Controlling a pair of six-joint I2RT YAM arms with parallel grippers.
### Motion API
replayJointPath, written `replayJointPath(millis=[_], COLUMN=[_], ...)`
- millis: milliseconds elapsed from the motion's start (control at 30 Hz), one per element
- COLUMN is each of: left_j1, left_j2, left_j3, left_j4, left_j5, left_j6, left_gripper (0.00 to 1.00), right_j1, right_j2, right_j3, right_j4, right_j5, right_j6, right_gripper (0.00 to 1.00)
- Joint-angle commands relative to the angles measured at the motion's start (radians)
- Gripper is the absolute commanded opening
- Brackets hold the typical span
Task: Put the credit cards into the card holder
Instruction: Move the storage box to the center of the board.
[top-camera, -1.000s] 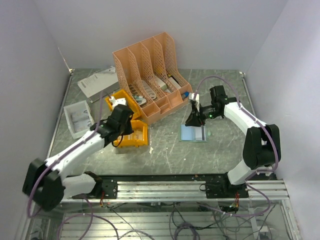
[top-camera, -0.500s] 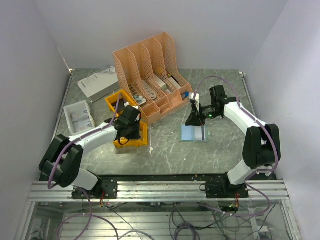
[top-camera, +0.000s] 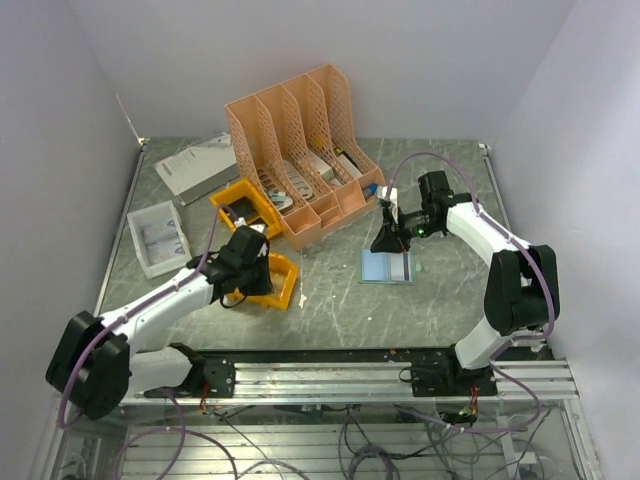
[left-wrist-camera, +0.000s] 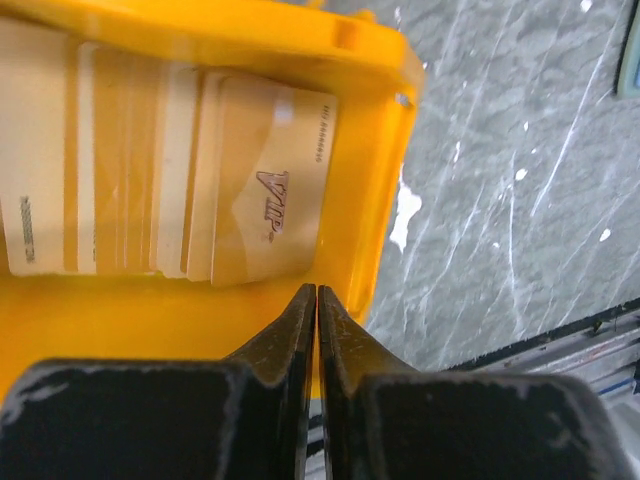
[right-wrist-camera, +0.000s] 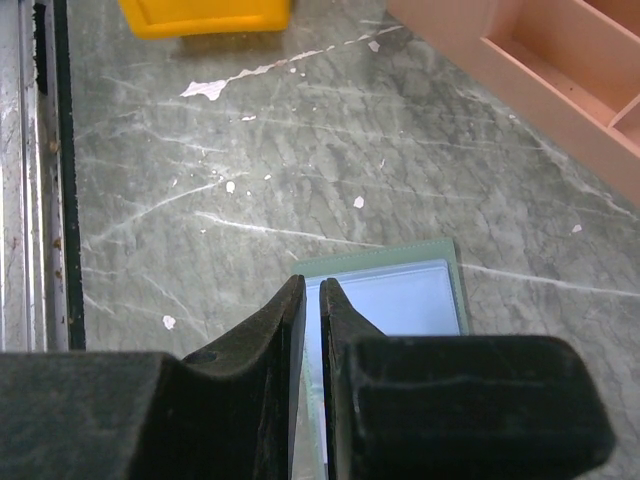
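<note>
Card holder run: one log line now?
left end effector: shut, over yellow bin | right end effector: shut, over card holder | credit cards: in bin

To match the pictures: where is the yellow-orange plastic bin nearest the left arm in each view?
Top external: the yellow-orange plastic bin lies left of centre.
Left wrist: the bin fills the upper left.
Right wrist: the bin is at the top edge, left of middle.
Shared landmark: white chip on the grey table beside it.
</note>
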Motion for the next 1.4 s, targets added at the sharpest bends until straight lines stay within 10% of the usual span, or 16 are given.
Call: replayJointPath(millis=[0,500,900,1167,1367], left_j1=[-0.009,0.043,0.134,0.133,0.133], left_j2=[-0.066,-0.234,0.044,0.037,0.030], left_j3=[-0.049,-0.072,0.084,0.085,0.016], left_j4=[-0.101,-0.276,-0.183,-0.161,-0.060], left_j5=[0.028,-0.367,-0.122,0.048,0.136], left_j6=[-0.100,-0.375,-0.058,0.056,0.029], left_gripper=[0.16,0.23,0.26,0.54,0.57], right_j1=[0.004,0.004,0.005,0.004,0.004], right_j2=[0.012,-0.004,-0.010,-0.007,-0.006], right_j3=[0.031,0.041,0.037,0.040,0.037], right_j4=[-0.027,-0.062,-0.072,-0.086,-0.089], right_j5=[-0.030,-0.041,-0.039,-0.040,-0.052], right_j6=[-0.022,-0.055,-0.072,-0.088,-0.092], right_gripper=[0.12,0.12,0.13,0.13,0.14])
